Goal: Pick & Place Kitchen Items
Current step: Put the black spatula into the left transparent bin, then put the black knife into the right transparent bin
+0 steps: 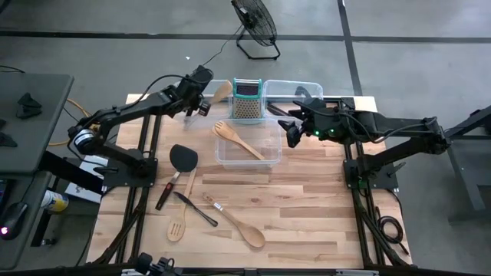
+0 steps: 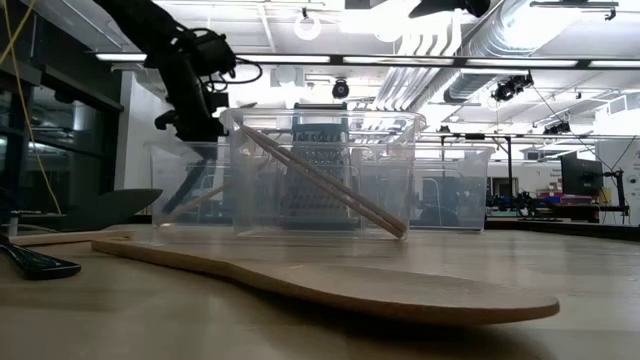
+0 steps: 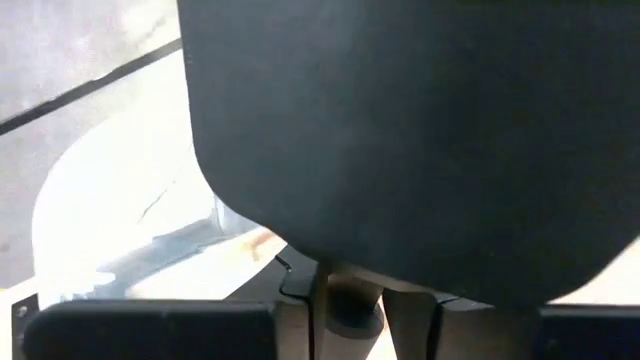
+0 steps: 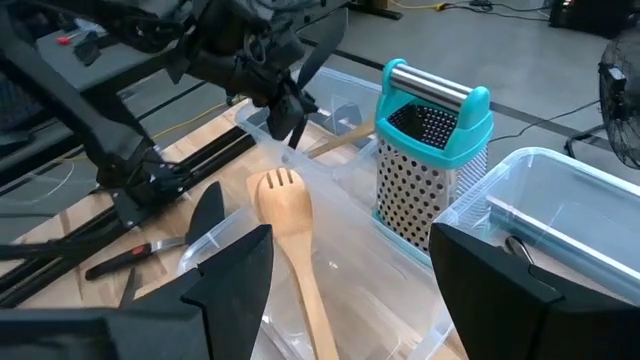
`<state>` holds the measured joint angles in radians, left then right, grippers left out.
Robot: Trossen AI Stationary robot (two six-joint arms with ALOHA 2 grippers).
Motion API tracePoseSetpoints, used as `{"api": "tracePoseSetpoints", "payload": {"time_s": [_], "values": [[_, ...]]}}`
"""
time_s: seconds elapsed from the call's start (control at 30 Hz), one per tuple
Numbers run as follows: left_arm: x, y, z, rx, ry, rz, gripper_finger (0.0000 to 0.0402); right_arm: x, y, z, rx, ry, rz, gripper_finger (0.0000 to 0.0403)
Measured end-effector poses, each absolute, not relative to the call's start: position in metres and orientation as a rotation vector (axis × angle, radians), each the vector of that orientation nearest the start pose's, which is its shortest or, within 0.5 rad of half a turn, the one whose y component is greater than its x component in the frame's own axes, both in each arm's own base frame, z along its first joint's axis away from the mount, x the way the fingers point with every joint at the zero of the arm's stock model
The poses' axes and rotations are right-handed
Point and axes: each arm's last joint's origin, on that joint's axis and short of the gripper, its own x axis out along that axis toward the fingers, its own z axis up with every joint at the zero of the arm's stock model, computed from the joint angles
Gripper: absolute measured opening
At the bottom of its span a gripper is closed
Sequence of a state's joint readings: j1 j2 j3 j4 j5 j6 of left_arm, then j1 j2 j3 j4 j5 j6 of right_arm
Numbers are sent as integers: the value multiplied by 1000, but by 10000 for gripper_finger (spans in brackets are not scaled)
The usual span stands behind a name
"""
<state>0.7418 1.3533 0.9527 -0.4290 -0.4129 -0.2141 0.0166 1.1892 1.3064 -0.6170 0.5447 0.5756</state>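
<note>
Plainly, the biggest hazard sits at the far side of the counter (image 1: pixel 307 199), where three clear bins crowd around the grater (image 1: pixel 247 100). The left end effector (image 1: pixel 201 106) hangs over the left bin (image 1: pixel 178 116), clamped on the handle of a black spatula. If let go off-centre, that spatula could catch the bin wall or the grater and tip out. The front bin (image 1: pixel 247 143) already holds a wooden fork (image 1: pixel 238 139), lying slantwise. The right end effector (image 1: pixel 291 134) waits just beside that bin, fingers spread wide; a careless reach could nudge it. The black turner (image 1: pixel 183 158) and the other loose utensils wait nearer the front, overlapping, which could spoil a grasp.
</note>
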Motion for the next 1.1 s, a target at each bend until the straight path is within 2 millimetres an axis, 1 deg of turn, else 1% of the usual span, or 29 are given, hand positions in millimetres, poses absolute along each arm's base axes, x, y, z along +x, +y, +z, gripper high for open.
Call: {"api": "tracePoseSetpoints", "payload": {"time_s": [0.17,0.37,0.63,0.73,0.87,1.03,1.1], "values": [[198,197,242,-332,797,1162,88,239,-11,392,419,316,-646,260],[199,196,241,-334,805,1132,94,239,-11,392,441,309,-650,260],[199,196,243,-279,838,1096,96,240,-11,392,465,302,-655,260],[197,194,248,-260,828,1089,97,241,-11,391,481,301,-660,260],[190,188,261,-241,786,1087,97,243,-11,389,484,309,-661,260],[179,175,277,-262,749,1031,98,243,-11,389,501,307,-663,260],[173,169,282,-270,745,1013,105,243,-11,389,508,305,-665,260]]}}
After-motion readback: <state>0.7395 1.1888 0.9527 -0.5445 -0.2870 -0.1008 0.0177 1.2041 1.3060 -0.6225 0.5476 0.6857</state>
